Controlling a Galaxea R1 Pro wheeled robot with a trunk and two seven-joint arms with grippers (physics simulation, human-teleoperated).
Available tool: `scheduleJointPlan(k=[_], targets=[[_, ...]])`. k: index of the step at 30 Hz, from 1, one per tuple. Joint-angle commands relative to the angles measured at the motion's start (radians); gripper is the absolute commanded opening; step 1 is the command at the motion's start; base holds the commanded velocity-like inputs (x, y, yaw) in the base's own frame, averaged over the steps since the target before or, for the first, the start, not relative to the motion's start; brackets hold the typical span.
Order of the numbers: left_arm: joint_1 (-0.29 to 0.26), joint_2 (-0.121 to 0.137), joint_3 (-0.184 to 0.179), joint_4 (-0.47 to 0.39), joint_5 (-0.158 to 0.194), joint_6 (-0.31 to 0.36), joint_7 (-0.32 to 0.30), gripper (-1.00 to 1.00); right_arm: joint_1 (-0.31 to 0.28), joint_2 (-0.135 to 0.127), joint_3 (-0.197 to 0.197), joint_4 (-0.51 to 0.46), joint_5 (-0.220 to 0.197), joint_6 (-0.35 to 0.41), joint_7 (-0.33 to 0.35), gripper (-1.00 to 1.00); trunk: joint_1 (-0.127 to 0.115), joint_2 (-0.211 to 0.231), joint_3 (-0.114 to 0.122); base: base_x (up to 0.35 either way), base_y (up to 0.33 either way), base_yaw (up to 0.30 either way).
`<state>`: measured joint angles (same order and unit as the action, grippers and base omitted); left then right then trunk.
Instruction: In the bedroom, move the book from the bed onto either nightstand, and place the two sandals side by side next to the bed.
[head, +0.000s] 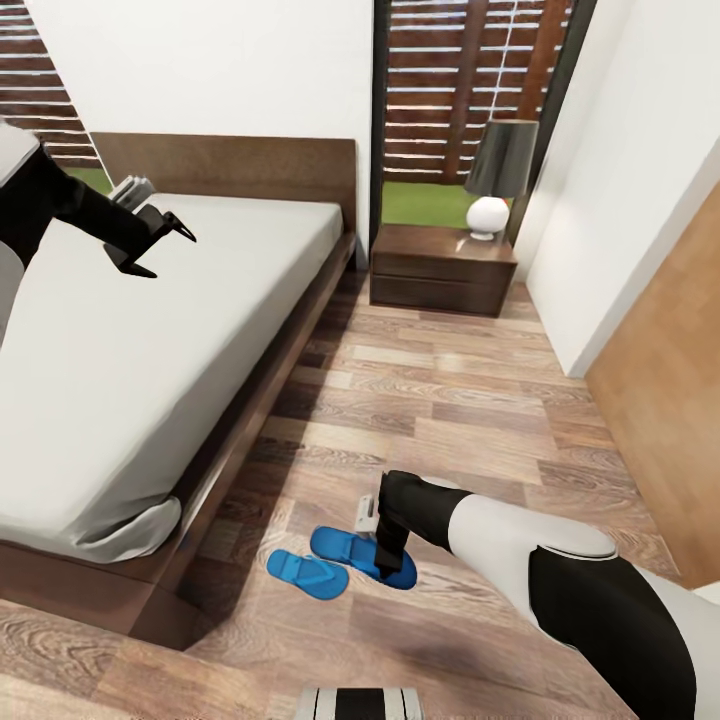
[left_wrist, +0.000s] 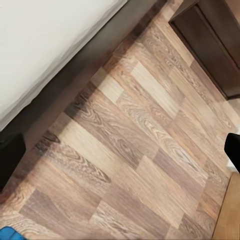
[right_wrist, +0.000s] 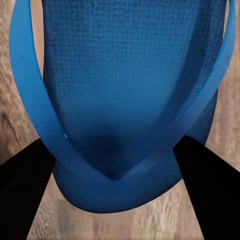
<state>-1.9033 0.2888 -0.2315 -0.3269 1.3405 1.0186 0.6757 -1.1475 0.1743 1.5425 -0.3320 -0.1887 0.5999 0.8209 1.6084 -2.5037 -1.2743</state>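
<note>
One sandal on floor (head: 470, 400) beside bed (head: 150, 350) — right gripper (head: 392, 572) at the other, over the floor; whether its fingers touch it cannot be told. Left gripper (head: 160, 245) above mattress — open, empty.

A bright blue sandal (right_wrist: 125, 95) is over the brown wood-plank floor (right_wrist: 15, 120), seen from close above. Its textured footbed takes up most of the picture, and its two blue toe straps (right_wrist: 40, 125) run down from either side and meet in a V at the toe post. The right gripper (right_wrist: 117, 187) has its two black fingers (right_wrist: 22, 190) one on each outer side of the straps near the sandal's toe end. Whether the fingers touch the sandal cannot be told.
</note>
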Motion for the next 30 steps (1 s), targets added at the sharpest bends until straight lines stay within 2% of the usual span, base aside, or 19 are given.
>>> scheduleJointPlan(k=[1, 13, 20, 30], targets=[[-0.001, 0.001, -0.006, -0.001, 0.011, 0.001, 0.008, 1.0, -0.001, 0.0, 0.006, -0.001, -0.01, 0.008, -0.002, -1.0, 0.0, -0.001, -0.005, 0.0, 0.0, 0.0], [0.001, 0.001, -0.006, -0.013, 0.011, 0.001, 0.007, 1.0, -0.001, 0.0, 0.005, -0.001, -0.011, 0.008, -0.002, -1.0, 0.001, -0.001, -0.009, 0.001, 0.002, 0.0], [0.003, 0.001, -0.006, -0.026, 0.011, 0.001, 0.007, 1.0, -0.001, 0.0, 0.005, -0.001, -0.011, 0.006, -0.003, -1.0, 0.001, -0.001, -0.009, 0.086, 0.191, 0.0], [0.003, 0.002, -0.006, -0.027, 0.012, 0.001, 0.007, 1.0, -0.001, 0.0, 0.005, -0.001, -0.012, 0.006, -0.004, -1.0, 0.001, -0.001, -0.009, 0.033, 0.06, 0.0]])
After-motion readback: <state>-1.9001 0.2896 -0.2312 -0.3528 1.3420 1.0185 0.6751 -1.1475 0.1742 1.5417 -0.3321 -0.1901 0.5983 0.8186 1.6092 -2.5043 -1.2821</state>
